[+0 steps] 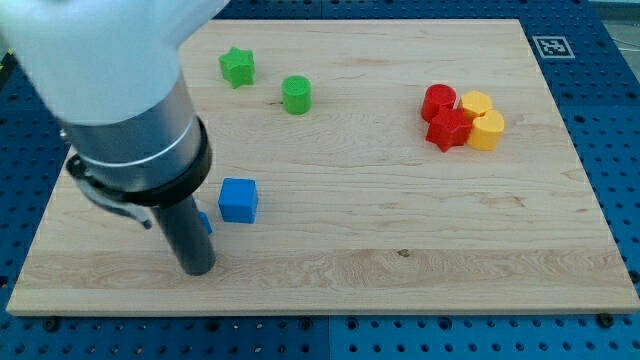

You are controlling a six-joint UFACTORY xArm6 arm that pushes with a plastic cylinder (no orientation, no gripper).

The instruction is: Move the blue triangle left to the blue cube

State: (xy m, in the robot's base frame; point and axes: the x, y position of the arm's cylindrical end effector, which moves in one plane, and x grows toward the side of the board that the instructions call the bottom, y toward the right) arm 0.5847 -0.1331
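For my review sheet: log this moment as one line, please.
tip low at view's left | blue triangle mostly hidden behind rod | blue cube just right of it | triangle already left of cube

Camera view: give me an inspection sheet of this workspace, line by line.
Surface: wooden board on a blue perforated base.
Job's things: blue cube at the view's left; blue triangle just left of it, mostly hidden behind the rod.
Clutter: green star, green cylinder; red cylinder, red star and two yellow blocks clustered at the view's right.
Grippers: none; my tip sits below-left of the cube, by the triangle.
Cables: nothing seen.
Surroundings: marker tag at the top right.
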